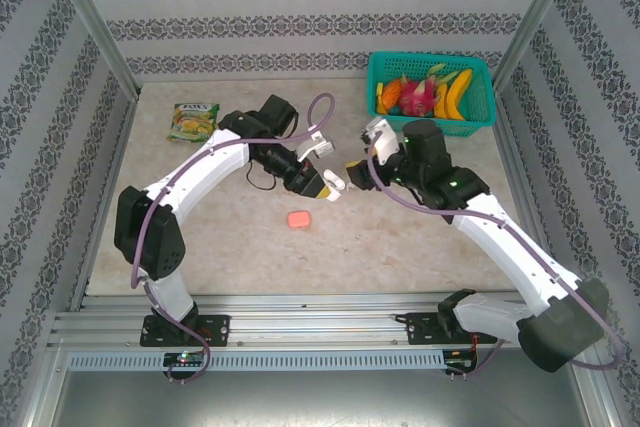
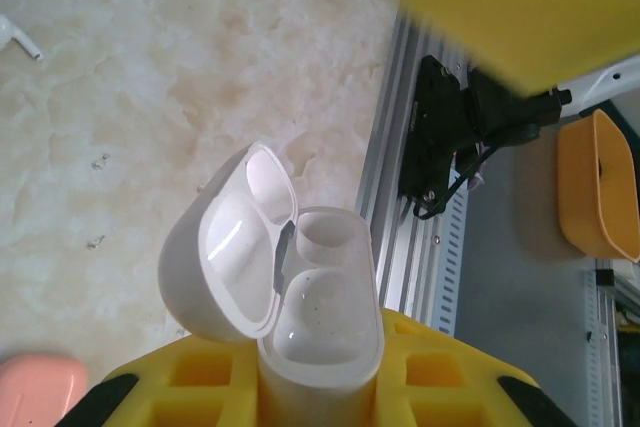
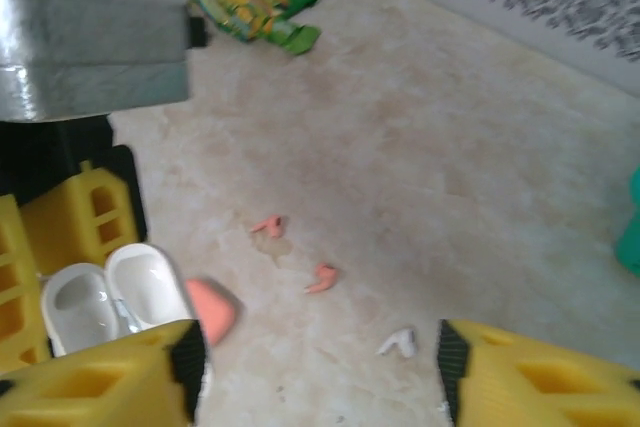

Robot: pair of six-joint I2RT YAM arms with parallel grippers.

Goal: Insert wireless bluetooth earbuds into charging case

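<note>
My left gripper (image 2: 320, 392) is shut on a white charging case (image 2: 320, 317), held upright above the table with its lid (image 2: 225, 267) flipped open. The case's far socket is hollow. The near one is hollow too. In the top view the left gripper (image 1: 326, 185) and right gripper (image 1: 357, 168) nearly meet. My right gripper (image 3: 320, 377) is open with nothing between its fingers. Below it on the table lie two pink earbuds (image 3: 268, 225) (image 3: 322, 278) and a white earbud (image 3: 398, 343). The white earbud (image 2: 20, 39) also lies far left.
A closed pink case (image 1: 298, 218) lies on the table under the grippers (image 3: 212, 309). A snack packet (image 1: 193, 119) sits at the back left. A green basket (image 1: 482, 119) of toy fruit stands at the back right. Aluminium rails (image 1: 320, 327) run along the near edge.
</note>
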